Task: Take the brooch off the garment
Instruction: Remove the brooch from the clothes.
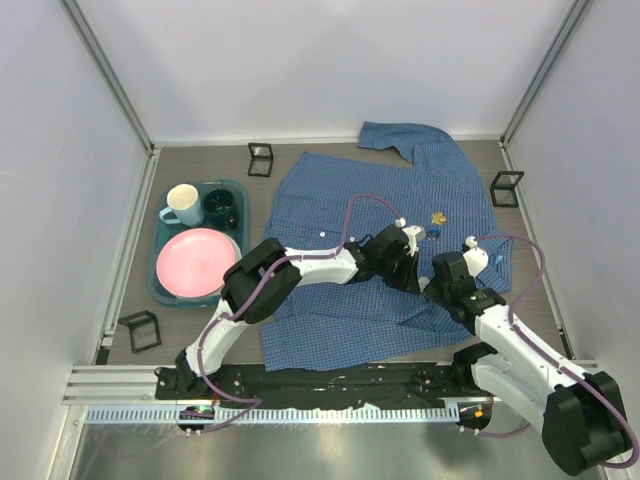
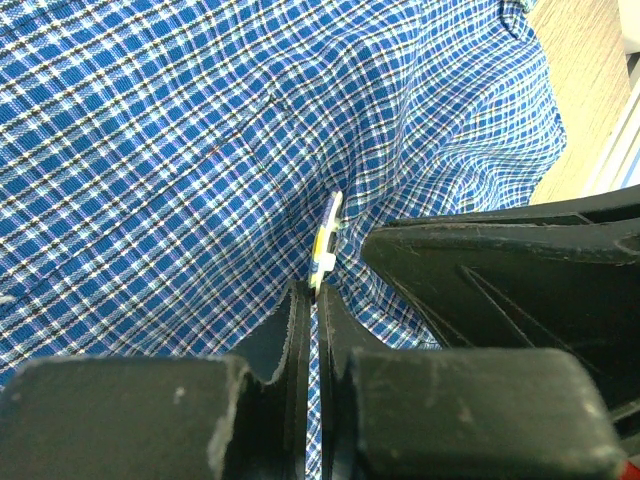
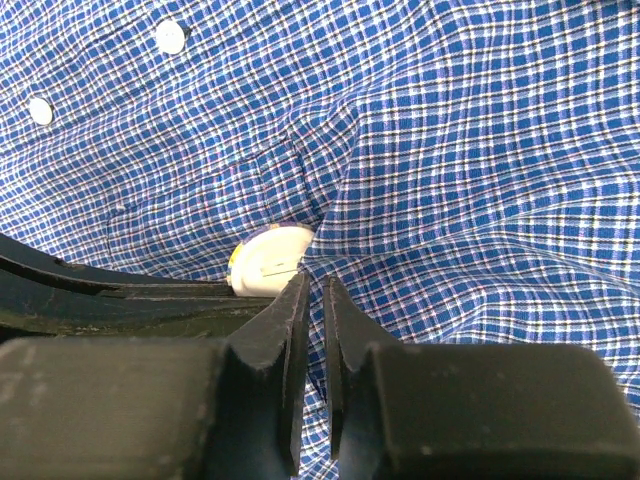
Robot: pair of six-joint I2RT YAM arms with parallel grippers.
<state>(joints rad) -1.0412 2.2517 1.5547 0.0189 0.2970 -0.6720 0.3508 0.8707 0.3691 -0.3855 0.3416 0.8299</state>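
Observation:
The garment, a blue checked shirt, lies spread on the table. A round brooch shows its white back and pin in the right wrist view. In the left wrist view the brooch stands edge-on at my jaw tips. My left gripper is shut on its lower rim, above the shirt's right half. Right beside it, my right gripper is shut on a raised fold of the garment, jaws a narrow slit apart with cloth between them. Both grippers almost touch.
A yellow brooch and a blue one sit on the shirt just beyond the grippers. A teal tray at the left holds a pink plate, a white cup and a dark mug. Black wire stands ring the table.

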